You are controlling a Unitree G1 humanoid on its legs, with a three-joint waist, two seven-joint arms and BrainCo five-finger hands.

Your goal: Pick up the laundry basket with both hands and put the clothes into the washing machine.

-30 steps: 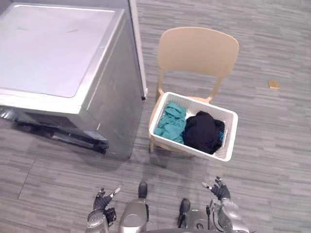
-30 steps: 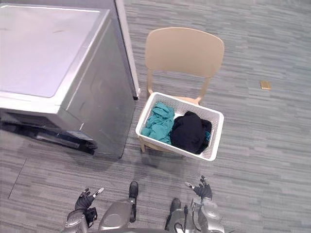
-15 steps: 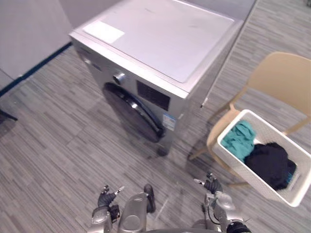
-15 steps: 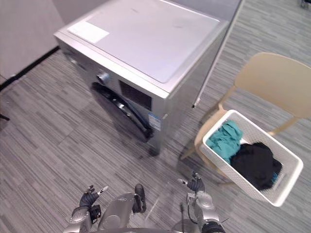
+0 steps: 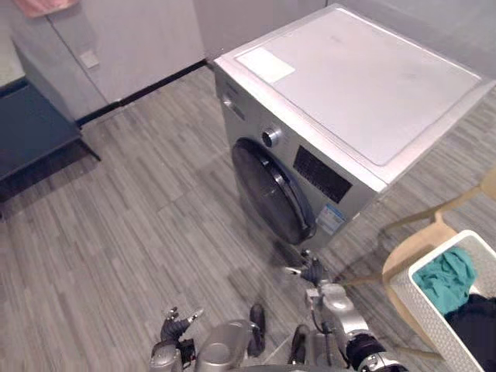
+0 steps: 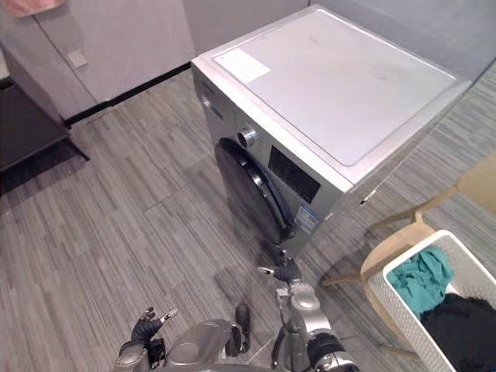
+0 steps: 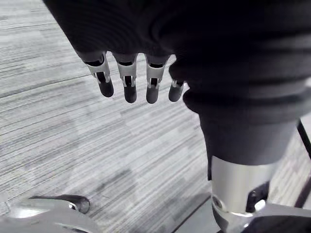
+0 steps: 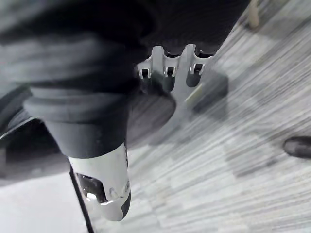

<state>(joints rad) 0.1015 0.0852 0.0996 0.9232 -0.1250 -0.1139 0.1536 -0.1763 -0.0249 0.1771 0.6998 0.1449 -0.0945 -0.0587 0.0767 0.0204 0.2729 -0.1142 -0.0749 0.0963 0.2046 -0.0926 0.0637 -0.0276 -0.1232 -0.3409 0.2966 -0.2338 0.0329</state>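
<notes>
At the bottom edge, the left robot hand (image 5: 174, 324) hung empty, fingers spread; the right robot hand (image 5: 311, 271) (also empty) was loosely open at lower centre. The basket (image 5: 407, 306) of clothes (image 5: 446, 277) sat on a chair (image 5: 404, 249) at lower right, the washer (image 5: 356, 108) beyond.

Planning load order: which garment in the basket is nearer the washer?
The teal one, at the basket's end toward the washer; the black one lies at the far end.

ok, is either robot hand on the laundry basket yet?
No, the laundry basket sits on the chair, apart from the right robot hand and left robot hand, both over the floor.
</notes>
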